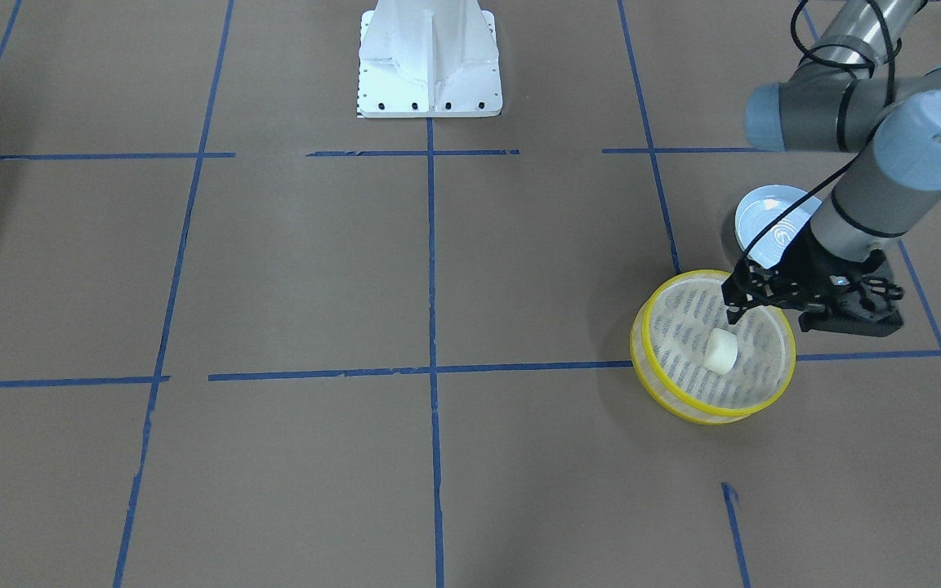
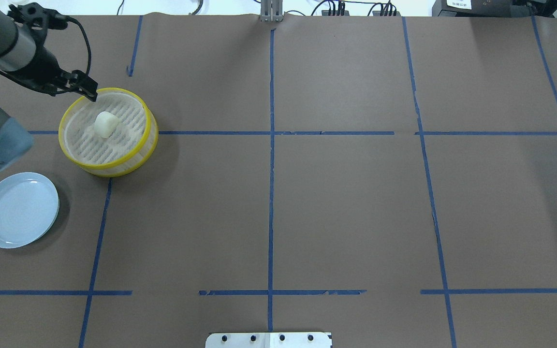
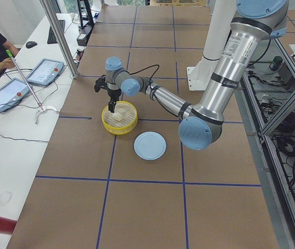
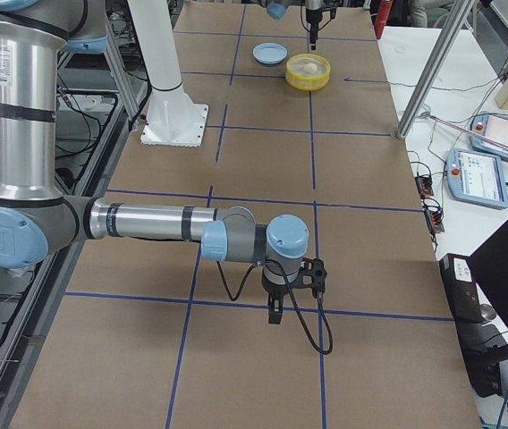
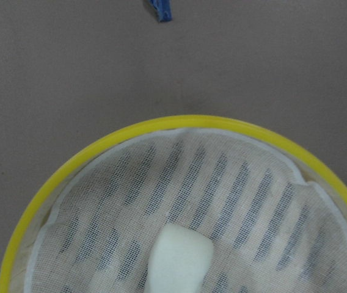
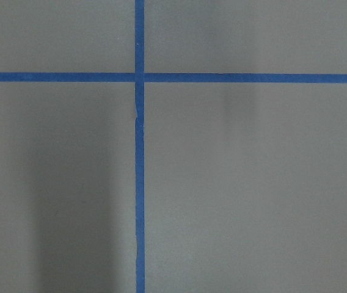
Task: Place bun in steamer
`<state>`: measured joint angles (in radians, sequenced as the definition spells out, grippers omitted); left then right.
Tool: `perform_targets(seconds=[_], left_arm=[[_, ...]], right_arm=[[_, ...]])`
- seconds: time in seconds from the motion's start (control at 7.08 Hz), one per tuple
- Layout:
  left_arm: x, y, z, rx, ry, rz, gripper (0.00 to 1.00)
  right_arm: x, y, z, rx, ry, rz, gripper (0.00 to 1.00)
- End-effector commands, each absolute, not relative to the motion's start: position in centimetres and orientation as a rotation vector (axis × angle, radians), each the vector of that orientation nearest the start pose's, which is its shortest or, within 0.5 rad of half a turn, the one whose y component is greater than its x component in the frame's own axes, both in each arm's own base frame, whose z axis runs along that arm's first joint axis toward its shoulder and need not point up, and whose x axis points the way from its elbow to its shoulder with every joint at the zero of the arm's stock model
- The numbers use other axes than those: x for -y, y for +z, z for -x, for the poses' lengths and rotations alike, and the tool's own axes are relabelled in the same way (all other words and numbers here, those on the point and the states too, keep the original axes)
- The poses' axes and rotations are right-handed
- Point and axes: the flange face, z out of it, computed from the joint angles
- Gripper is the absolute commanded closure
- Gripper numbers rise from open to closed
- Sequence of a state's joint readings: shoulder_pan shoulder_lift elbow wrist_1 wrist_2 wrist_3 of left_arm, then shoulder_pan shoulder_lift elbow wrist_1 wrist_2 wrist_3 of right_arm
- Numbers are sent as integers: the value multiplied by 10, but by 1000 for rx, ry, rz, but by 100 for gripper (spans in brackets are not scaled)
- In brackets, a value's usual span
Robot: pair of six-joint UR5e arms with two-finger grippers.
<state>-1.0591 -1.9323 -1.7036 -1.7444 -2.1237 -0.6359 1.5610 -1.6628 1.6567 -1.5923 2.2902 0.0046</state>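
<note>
The cream-white bun [image 1: 720,351] lies free on the mesh floor of the yellow-rimmed steamer [image 1: 666,400], near its middle. It also shows in the overhead view [image 2: 105,123] and at the bottom of the left wrist view [image 5: 179,259]. My left gripper [image 1: 735,315] hangs above the steamer's rim [image 2: 73,104] on the side towards the plate, empty, its fingers apart and clear of the bun. My right gripper [image 4: 275,317] shows only in the exterior right view, low over bare table far from the steamer; I cannot tell whether it is open or shut.
A pale blue round plate [image 2: 18,210] lies empty on the table beside the steamer. The robot's white base [image 1: 430,61] stands at the table's robot side. Blue tape lines [image 2: 271,145] cross the brown table.
</note>
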Motion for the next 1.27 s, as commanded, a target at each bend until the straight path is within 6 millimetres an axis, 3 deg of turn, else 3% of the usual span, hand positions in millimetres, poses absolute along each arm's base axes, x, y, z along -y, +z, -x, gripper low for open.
perform_targets(seconds=[0.0,0.14,0.28,0.42,0.56,0.71,0.85,1.13], left_arm=[[585,394,-140,-744,97,-346,0],[578,417,-91,-744,150,-345,0],[559,469,-16,-766,136,-315,0],[539,526,32,-773,172,-297,0],[528,573,65,-770,138,-245,0],[507,612,75,-772,88,-175,0],[471,645,73,-775,62,-108,0],[454,663,71,-778,29,-39,0]], right_arm=[[451,666,-63,719,4,32,0],[451,666,-63,719,4,32,0],[451,666,-64,719,6,31,0],[451,666,-64,719,6,31,0],[451,666,-63,719,4,32,0],[451,666,-64,719,6,31,0],[451,666,-64,719,6,31,0],[451,666,-64,719,6,31,0]])
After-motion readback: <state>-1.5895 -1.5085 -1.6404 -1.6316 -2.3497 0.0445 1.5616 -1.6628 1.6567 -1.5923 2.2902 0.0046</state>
